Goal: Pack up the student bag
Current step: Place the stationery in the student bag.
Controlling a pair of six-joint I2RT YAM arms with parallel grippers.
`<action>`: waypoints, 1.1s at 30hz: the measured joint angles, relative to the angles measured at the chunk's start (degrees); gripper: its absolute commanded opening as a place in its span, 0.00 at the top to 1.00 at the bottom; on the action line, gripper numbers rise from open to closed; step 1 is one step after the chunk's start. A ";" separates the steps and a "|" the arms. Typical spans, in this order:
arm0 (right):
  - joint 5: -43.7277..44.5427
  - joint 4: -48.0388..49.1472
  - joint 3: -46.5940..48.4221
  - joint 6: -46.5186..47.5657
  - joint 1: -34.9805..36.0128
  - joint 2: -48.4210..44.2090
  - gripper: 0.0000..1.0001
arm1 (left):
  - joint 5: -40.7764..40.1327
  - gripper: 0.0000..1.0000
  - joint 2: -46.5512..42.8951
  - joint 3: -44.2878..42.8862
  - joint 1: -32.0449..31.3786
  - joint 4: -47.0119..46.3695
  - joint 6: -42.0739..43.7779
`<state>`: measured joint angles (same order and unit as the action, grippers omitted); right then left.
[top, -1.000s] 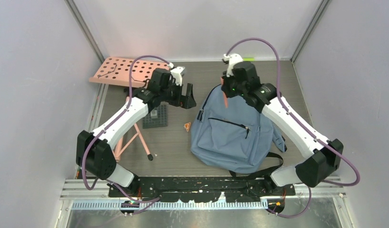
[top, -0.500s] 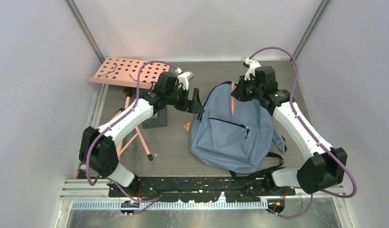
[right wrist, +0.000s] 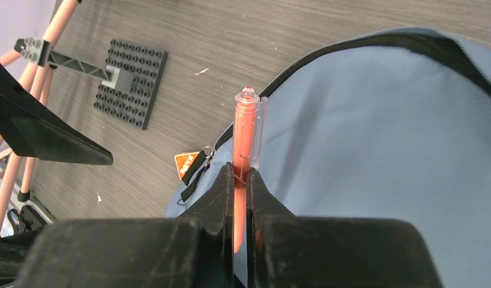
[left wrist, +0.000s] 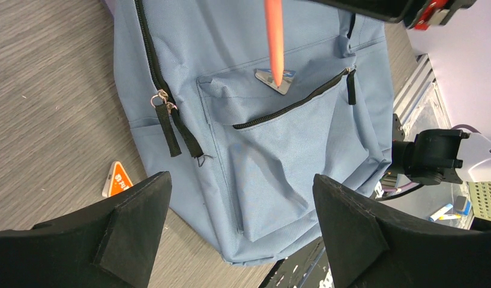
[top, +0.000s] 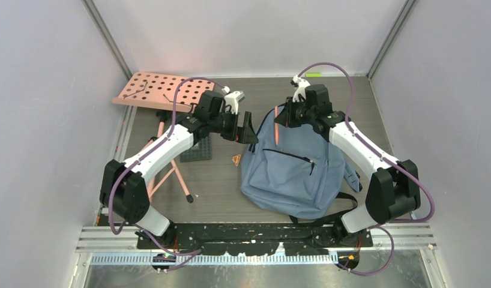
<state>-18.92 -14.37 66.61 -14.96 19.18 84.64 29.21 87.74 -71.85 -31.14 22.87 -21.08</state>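
Note:
The blue-grey student bag [top: 300, 168] lies flat at the table's middle right, front pocket up; it fills the left wrist view [left wrist: 279, 150] and the right wrist view [right wrist: 387, 150]. Its main zip pulls [left wrist: 162, 102] sit at the bag's left edge. My right gripper [top: 279, 123] is shut on an orange pen [right wrist: 244, 141] with a clear cap, held above the bag's top left part. The pen also shows in the left wrist view [left wrist: 274, 36]. My left gripper [top: 246, 129] is open and empty, just off the bag's upper left edge, fingers [left wrist: 129, 210] spread wide.
A small orange triangle [top: 236, 159] lies on the table left of the bag. A dark grey studded baseplate [top: 197, 149] sits further left. A pink pegboard [top: 156, 90] and pink tube legs [top: 171, 174] stand at the left. Walls enclose three sides.
My right gripper swung from the bag's top out to the right, then back left with the pen. My left gripper moved right toward the bag's edge, then stayed.

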 measured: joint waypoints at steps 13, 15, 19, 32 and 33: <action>-0.90 -2.16 -3.52 1.40 1.25 1.22 0.99 | 0.04 0.10 0.00 0.00 0.00 0.02 0.00; -1.62 -3.30 -3.52 1.57 1.25 1.22 0.99 | 0.04 0.10 0.00 0.00 0.00 0.04 0.00; -3.69 -6.88 -3.52 2.43 1.38 1.22 0.99 | 0.04 0.10 0.00 0.00 0.02 0.04 0.00; 0.26 -20.92 -5.68 4.44 5.27 1.14 0.99 | 0.48 0.10 -0.02 -0.02 0.00 0.07 0.02; 0.74 -22.03 -5.38 4.46 5.68 1.14 0.99 | 0.48 0.10 -0.02 -0.02 0.02 0.07 0.02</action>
<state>-18.17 -36.40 61.23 -10.50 24.86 85.78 29.69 87.72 -71.88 -31.11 22.94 -21.06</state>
